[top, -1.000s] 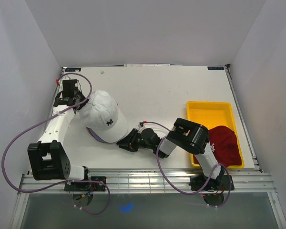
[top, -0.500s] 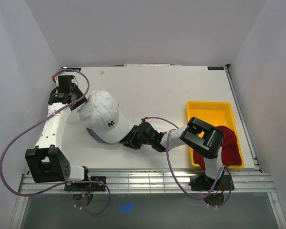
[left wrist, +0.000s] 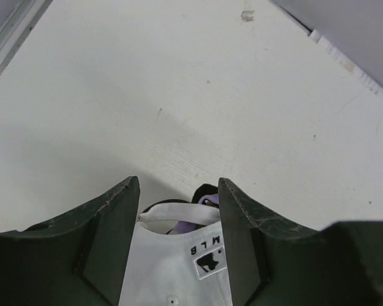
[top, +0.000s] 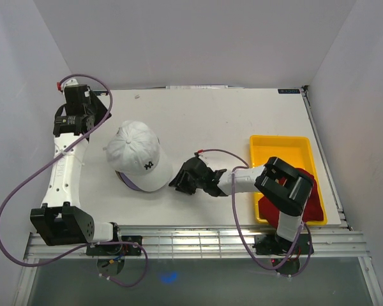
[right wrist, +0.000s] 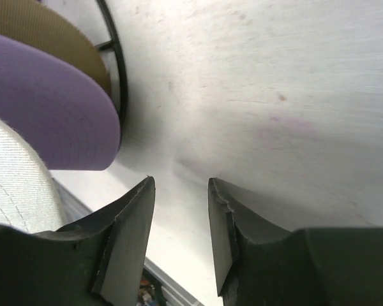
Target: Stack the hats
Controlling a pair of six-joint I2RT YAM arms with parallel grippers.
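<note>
Left gripper (left wrist: 177,186): jaws apart, nothing between them, not touching anything. It sits above and behind the white cap (top: 137,159), on the cap's far-left side. In the left wrist view the back of the white cap shows low between the two fingers, with "MLB" in dark letters over a small dark logo patch. The strap opening above it shows a bit of lavender.

Right gripper (right wrist: 180,185): jaws parted, only bare table (top: 230,121) in the gap, holding nothing. It lies low just right of the white cap's brim, fingers pointing at the stack; contact with the brim can't be told.

The white cap has a dark embroidered logo on the front panel; its letters can't be read in the top view. It sits on top of the stack, left of table centre. Under it are a lavender brim (right wrist: 45,108) and a tan brim (right wrist: 48,38), both seen in the right wrist view.

The dark red cap (top: 313,197) is well right of the white cap, in the near end of the yellow tray (top: 281,140), partly hidden by the right arm.

A small label on the far table edge is too small to read.
</note>
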